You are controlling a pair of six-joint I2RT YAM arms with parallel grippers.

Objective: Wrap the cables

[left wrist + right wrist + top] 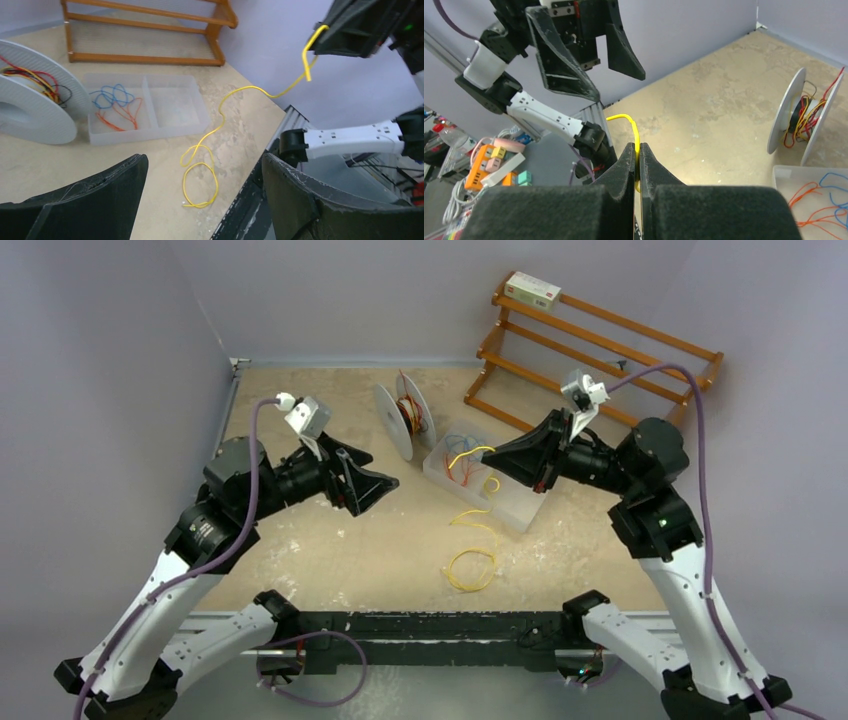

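Slack coil of yellow cable [636, 134] lies on the bench [330, 550] nearest the bases. From there it rises past the clear tray [522, 512] to the right pincer [639, 150], which is clenched on it just short of the free end. Left pincer [378, 490] released, holding nothing. Spool [392, 425] stands beyond. Judgement: light, limp, springy wire, prone to kinks. Grip near the end and feed under gentle tension.

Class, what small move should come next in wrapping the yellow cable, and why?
Probably carry the right tool toward the spool: it is shut on the yellow cable near its end, the rest trails loose onto the table, and the left tool hangs open, empty.
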